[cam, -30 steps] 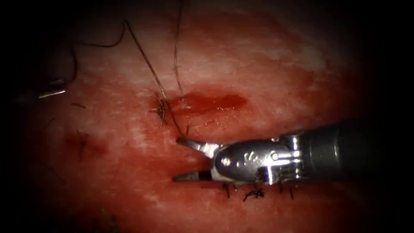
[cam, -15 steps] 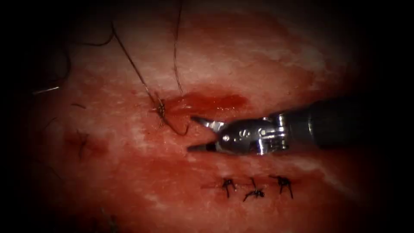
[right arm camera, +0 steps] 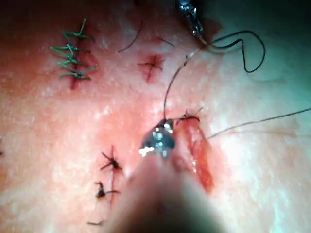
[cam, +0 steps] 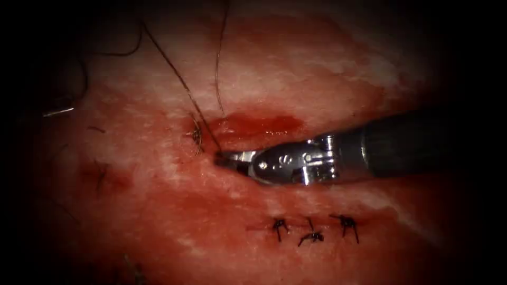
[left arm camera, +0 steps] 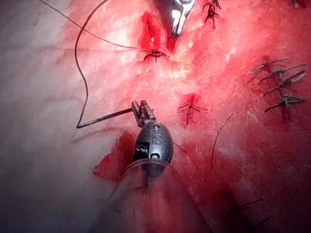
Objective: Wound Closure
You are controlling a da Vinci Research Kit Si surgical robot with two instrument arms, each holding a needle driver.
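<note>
Thread (cam: 179, 79) runs taut from right tool (cam: 224, 158), jaws clamped.

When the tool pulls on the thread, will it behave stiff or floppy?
Probably floppy: the thread lies in loose curves over the tissue. Yet it looks straight toward the right tool, so it likely tautens when pulled. The left tool grips the needle.

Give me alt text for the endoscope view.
The right tool grips the thread at the cut's left end, beside a knot; the thread runs up-left. Three stitches lie below. The left wrist view shows the left tool holding the needle near one end, not in the tissue.
</note>
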